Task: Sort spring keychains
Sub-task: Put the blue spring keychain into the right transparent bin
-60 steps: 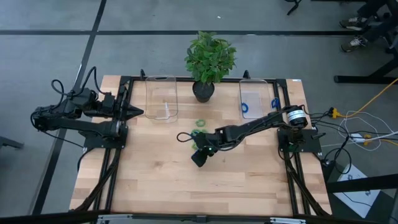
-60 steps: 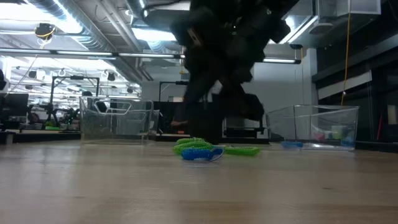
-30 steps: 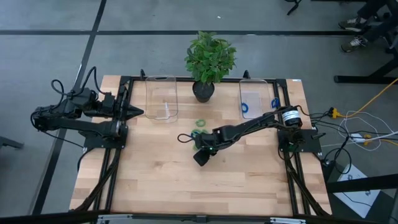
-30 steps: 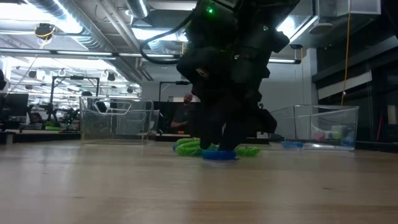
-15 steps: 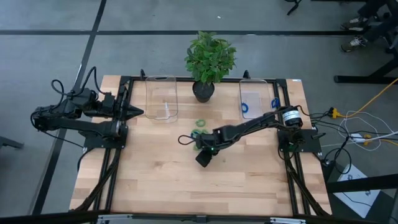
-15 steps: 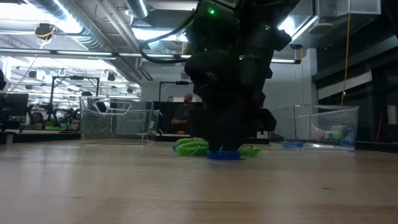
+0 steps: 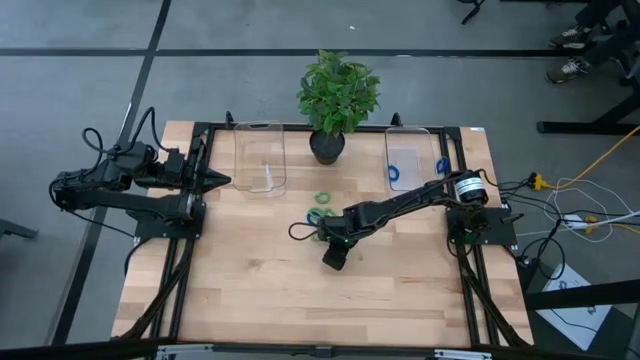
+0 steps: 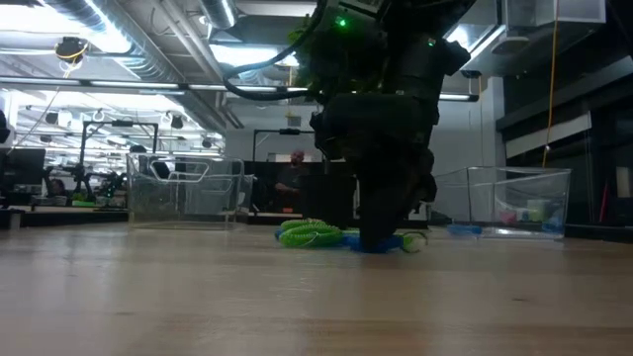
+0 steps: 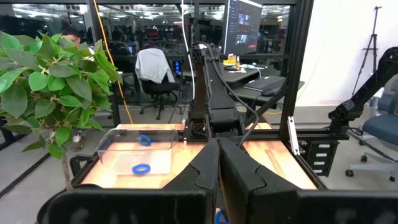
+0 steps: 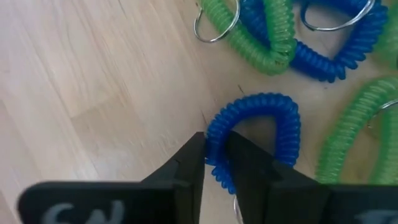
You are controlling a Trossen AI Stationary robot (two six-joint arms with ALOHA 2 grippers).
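A heap of blue and light green spring keychains lies at the table's middle, its coils showing as in the right wrist view. My right gripper stands just on the near side of the heap, pointing down, closing on one blue spring keychain that lies apart from the others. One more green keychain lies alone farther back. My left gripper waits shut at the table's far left, beside the left clear bin. My right gripper is closing on one side of the blue keychain's coiled loop between its two fingers, one finger outside the loop and one inside it. The fingers come from above, pointing down, across the coil. The keychain lies flat on the table.
A potted plant stands at the far edge between the two clear bins. The right bin holds blue keychains. Bare wood stretches toward the near edge.
My right gripper has shifted a little toward the table's right and near edges, come down onto the blue keychain and drawn its fingers closer together on it. The blue keychain has slid slightly along the table with it, away from the green ones.
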